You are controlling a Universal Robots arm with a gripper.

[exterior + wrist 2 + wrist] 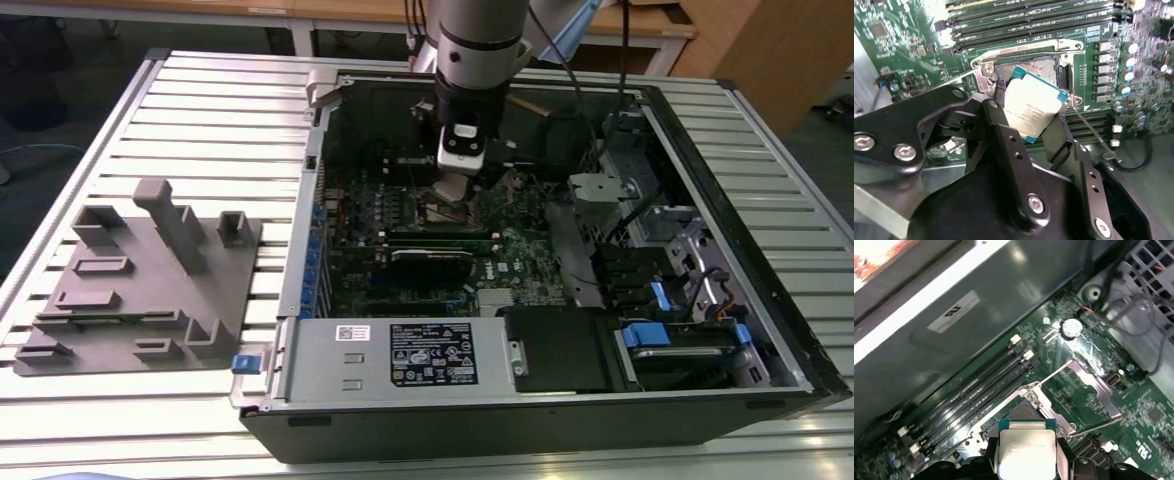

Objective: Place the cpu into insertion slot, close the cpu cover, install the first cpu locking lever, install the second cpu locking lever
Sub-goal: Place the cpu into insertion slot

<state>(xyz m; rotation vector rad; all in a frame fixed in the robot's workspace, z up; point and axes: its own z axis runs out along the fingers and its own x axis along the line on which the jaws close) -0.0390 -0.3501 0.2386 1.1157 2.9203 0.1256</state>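
My gripper [1029, 119] is shut on the cpu [1030, 107], a flat square chip with a silvery top and green edge, clamped between two black fingers [997, 116]. The chip hangs slightly tilted just above the insertion slot [1026, 65], whose dark centre and silvery rim are uncovered. In the first wrist view the cpu [1026, 452] sits over the slot [1016, 412]; the cpu cover [1096, 382] is swung open beside it. A thin lever rod [1089, 127] stands free. In the exterior view the gripper [454, 192] hangs over the motherboard's middle.
The open computer case [307, 200] lies on a slatted table. Long black memory slots [1029, 20] flank the socket. A power supply box [400, 355] and drive bays [667, 335] stand at the front. A grey fixture plate [147, 290] rests on the exterior view's left.
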